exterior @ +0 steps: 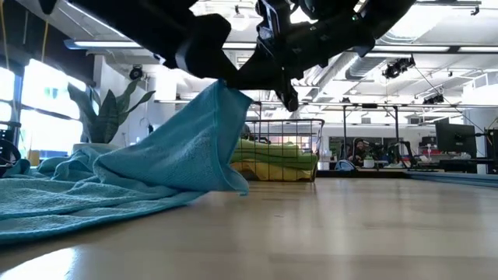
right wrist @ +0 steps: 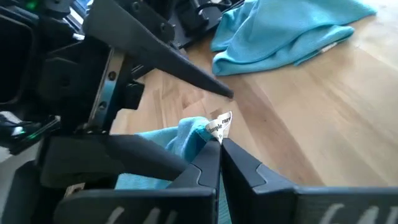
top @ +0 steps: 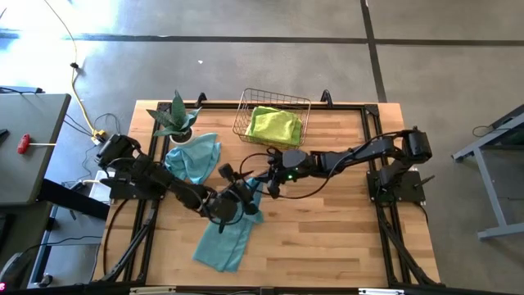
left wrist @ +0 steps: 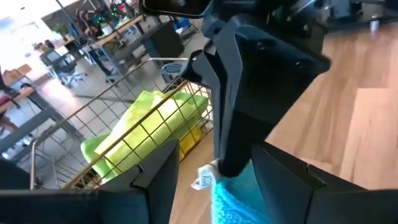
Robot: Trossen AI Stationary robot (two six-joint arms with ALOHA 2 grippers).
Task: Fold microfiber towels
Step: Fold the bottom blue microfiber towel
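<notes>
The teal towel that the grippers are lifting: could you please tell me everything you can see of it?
The teal towel is soft, napped microfiber with a small white tag at one corner. That corner is raised off the wooden table, pinched in the shut right gripper; the left gripper is open beside it, around the right one's fingers. The rest drapes down and trails rumpled on the table.

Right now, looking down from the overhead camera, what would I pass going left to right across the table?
Potted plant → crumpled teal towel → left gripper → right gripper, pinching the lifted teal towel → right arm's base.
</notes>
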